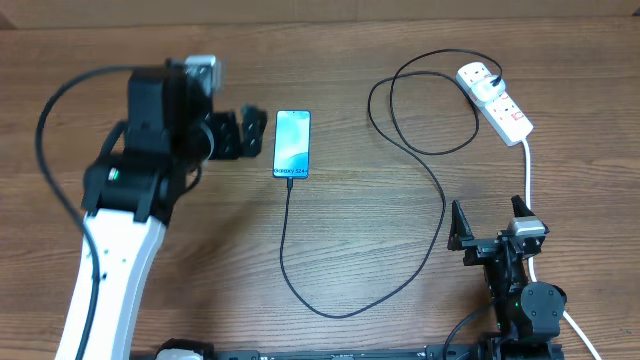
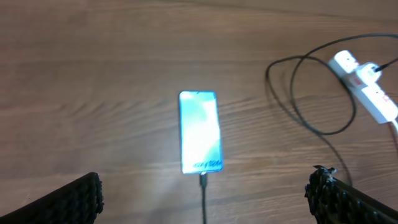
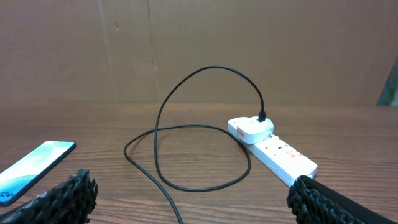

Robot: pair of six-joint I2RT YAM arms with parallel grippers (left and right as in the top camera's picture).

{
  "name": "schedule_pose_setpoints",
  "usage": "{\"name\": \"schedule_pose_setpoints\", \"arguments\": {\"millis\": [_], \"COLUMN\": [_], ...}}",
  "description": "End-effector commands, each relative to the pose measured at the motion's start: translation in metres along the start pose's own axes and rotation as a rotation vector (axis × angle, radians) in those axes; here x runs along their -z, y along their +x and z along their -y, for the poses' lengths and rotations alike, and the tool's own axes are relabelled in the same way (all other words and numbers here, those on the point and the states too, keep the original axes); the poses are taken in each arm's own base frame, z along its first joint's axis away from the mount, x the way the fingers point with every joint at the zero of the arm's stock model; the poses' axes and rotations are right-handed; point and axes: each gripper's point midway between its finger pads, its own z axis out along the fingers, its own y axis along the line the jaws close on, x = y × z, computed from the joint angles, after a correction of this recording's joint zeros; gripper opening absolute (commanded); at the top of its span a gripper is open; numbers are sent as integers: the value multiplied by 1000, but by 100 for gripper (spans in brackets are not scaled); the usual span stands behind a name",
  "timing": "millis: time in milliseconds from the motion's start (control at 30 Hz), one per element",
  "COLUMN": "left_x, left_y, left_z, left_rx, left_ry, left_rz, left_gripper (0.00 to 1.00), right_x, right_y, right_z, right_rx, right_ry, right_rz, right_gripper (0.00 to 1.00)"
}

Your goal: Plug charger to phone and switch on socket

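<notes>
Likely past halfway. Small black tip of the charger [image 2: 203, 202] sitting right at the near short edge of the phone [image 1: 292, 143], so counting the plug-in as done, though too small to confirm a full seat. Far end ending in a white plug [image 3: 250, 129] pushed into the socket [image 1: 497, 103]. Left to do, by judgement: pressing the red switch [image 2: 359, 78]; cannot tell on or off at this size. Left gripper [image 1: 248, 134] spread fully wide, holding nothing, hovering just beside the phone; in its wrist view the phone lies straight ahead, centred between the two fingers, with the charger trailing back toward the gripper. Right gripper [image 1: 488, 222] also gaping fully, empty, well above the table [image 1: 360, 230]; socket ahead and a bit to its right, well apart, a big loop of charger between. Materials: phone a slim flat slab, glossy glass face, lit pale blue. Charger thin, round, limp rubbery black, lying in loose curves with one arch lifting up to the plug. Socket an oblong of hard smooth white plastic with rounded ends, thick white lead [image 1: 527, 170] running back past the right gripper. Table matte brown wood grain. Gripper pads [image 3: 68, 193] black and knobbly.
</notes>
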Motion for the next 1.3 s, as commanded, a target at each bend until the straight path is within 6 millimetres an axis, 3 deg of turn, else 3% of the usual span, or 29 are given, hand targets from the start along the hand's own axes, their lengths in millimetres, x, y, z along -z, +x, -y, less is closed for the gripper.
{"name": "schedule_pose_setpoints", "arguments": {"millis": [0, 167, 600, 967, 1267], "left_x": [12, 18, 15, 15, 12], "left_y": [16, 36, 44, 65, 82], "left_z": [-18, -35, -37, -41, -41], "left_rx": [34, 70, 77, 97, 75], "left_ry": [-34, -67, -76, -93, -61], "left_rz": [23, 13, -24, -104, 4], "left_gripper": [100, 100, 100, 100, 100], "right_x": [0, 0, 0, 0, 0], "right_y": [1, 1, 1, 1, 1], "right_z": [-1, -1, -1, -1, -1], "right_rx": [-2, -2, -2, -3, -2], "right_ry": [-3, -2, -2, -2, -2], "right_rz": [7, 7, 7, 7, 7], "right_gripper": [100, 100, 100, 100, 100]}}
